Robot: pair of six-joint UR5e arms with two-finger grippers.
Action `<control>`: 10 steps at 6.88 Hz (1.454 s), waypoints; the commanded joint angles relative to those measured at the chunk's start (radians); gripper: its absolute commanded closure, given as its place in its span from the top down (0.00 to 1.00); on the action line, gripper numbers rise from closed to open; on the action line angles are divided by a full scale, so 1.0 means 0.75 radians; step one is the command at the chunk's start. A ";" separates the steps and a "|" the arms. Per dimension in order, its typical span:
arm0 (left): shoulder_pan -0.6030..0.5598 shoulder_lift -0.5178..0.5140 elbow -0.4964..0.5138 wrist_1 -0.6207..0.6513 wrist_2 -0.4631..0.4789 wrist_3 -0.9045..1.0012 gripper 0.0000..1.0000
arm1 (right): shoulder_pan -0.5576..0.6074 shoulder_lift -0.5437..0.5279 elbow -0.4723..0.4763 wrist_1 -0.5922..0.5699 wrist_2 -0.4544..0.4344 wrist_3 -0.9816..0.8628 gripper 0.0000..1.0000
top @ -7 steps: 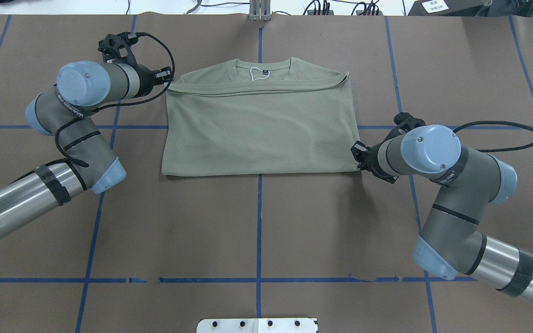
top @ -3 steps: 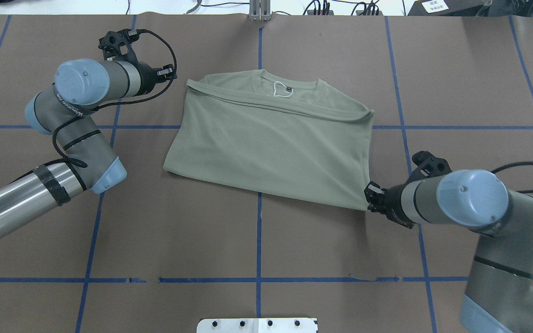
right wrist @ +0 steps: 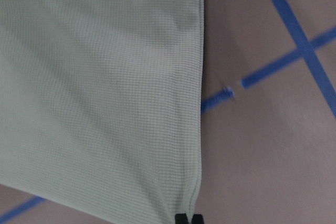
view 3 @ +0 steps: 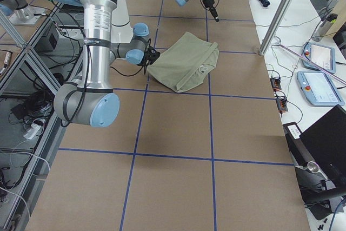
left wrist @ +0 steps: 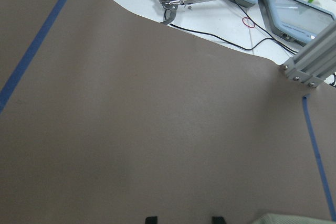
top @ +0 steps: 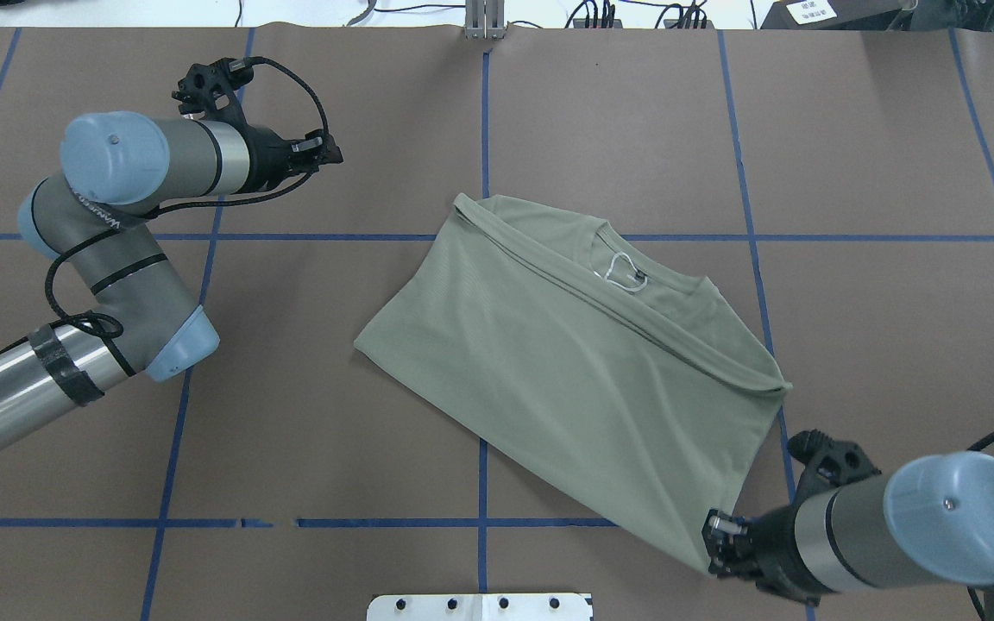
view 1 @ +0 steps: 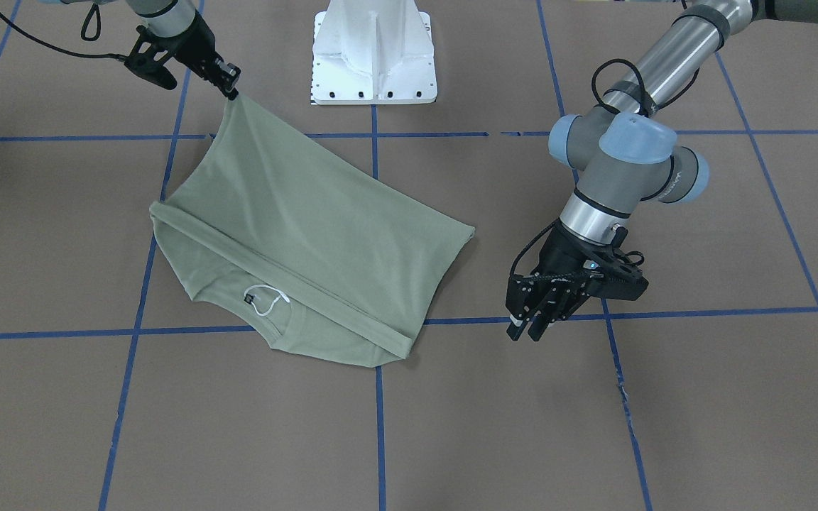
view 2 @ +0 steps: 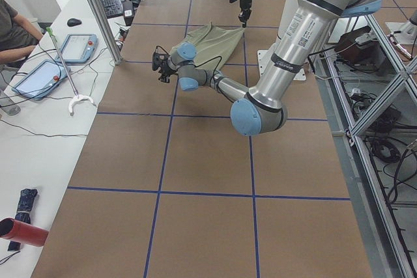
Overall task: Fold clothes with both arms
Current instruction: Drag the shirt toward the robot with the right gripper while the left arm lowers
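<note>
The sage-green shirt (top: 583, 362) lies folded and skewed diagonally on the brown table, its neck label and white string loop (top: 625, 269) facing up. My right gripper (top: 715, 543) is shut on the shirt's near right hem corner, close to the table's near edge. The right wrist view shows its fingertips (right wrist: 188, 219) pinched together on that corner of the shirt (right wrist: 94, 87). My left gripper (top: 333, 155) hovers at the far left, well clear of the cloth. Its fingertips (left wrist: 151, 219) stand apart with bare table between them. From the front, the right gripper (view 1: 230, 89) lifts the corner slightly.
The white pedestal base (view 1: 373, 53) stands at the robot's edge of the table. Blue tape lines (top: 483, 103) cross the brown cover. Beyond the far edge are an aluminium post (top: 484, 17), tablets (view 2: 78, 47) and cables, with a seated person (view 2: 13, 27) there.
My right gripper has pulled the shirt's corner toward the robot's edge, dragging and turning the whole shirt rightward. The shirt has come away from my left gripper, which stays at the far left.
</note>
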 commanded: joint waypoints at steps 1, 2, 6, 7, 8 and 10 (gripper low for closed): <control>0.073 0.067 -0.158 0.001 -0.074 -0.168 0.49 | -0.212 -0.019 0.025 -0.002 -0.003 0.081 0.99; 0.118 0.126 -0.253 0.003 -0.074 -0.252 0.50 | -0.213 -0.025 0.020 -0.002 -0.003 0.090 1.00; 0.510 0.211 -0.430 0.278 0.170 -0.500 0.59 | 0.246 0.069 -0.020 -0.002 -0.027 0.049 1.00; 0.560 0.199 -0.400 0.321 0.185 -0.500 0.59 | 0.312 0.148 -0.083 0.000 -0.025 -0.026 1.00; 0.562 0.174 -0.385 0.322 0.188 -0.500 0.58 | 0.349 0.236 -0.157 0.000 -0.025 -0.051 1.00; 0.550 0.178 -0.387 0.401 0.192 -0.494 0.58 | 0.376 0.249 -0.180 0.000 -0.027 -0.057 1.00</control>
